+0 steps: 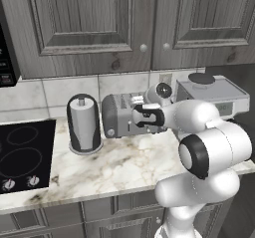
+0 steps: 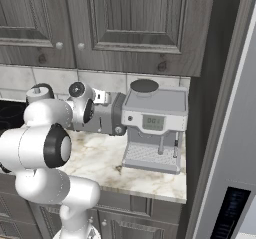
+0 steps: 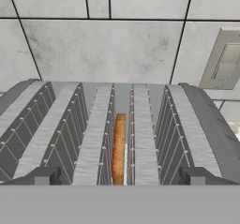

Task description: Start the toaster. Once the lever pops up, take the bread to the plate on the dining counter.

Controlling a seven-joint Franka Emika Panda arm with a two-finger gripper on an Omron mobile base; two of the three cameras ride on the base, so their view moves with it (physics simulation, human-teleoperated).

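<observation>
The spread fingers are straddling the bread, lying edge-on, lengthwise in the toaster slot ahead.

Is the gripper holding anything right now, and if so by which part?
Nothing is held. The gripper is open above the toaster, its fingertips wide apart, and the bread sits in a slot, untouched.
</observation>
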